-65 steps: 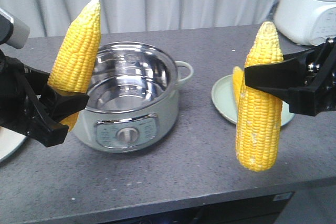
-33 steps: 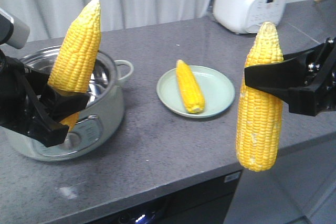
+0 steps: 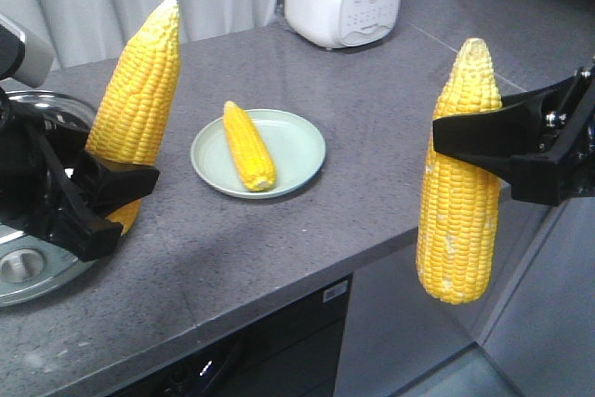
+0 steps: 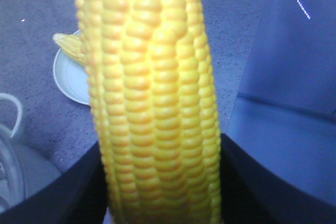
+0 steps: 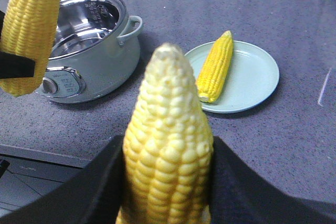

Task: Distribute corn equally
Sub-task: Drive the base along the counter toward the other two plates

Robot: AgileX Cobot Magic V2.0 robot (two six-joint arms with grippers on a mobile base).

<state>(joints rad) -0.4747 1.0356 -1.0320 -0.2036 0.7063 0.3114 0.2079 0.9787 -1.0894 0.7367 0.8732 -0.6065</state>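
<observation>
Currently left pincer [image 3: 110, 191] clamping cob [image 3: 139, 90] near base; top-heavy, risking tilting out. Right pincer [image 3: 469, 141] gripping second cob [image 3: 457, 230] mid-length, hanging past worktop [image 3: 372, 183] edge; slipping means floor. Third cob [image 3: 249, 146] lying on plate [image 3: 302, 151]. Pot [image 3: 23, 271] being cut off, contents hidden; any other plate not showing.

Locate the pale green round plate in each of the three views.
Front-facing: pale green round plate, left of centre.
Left wrist: plate at the left edge, partly hidden behind the held yellow corn cob.
Right wrist: plate right of centre.
Shared landmark: the yellow cob lying on it.
</observation>
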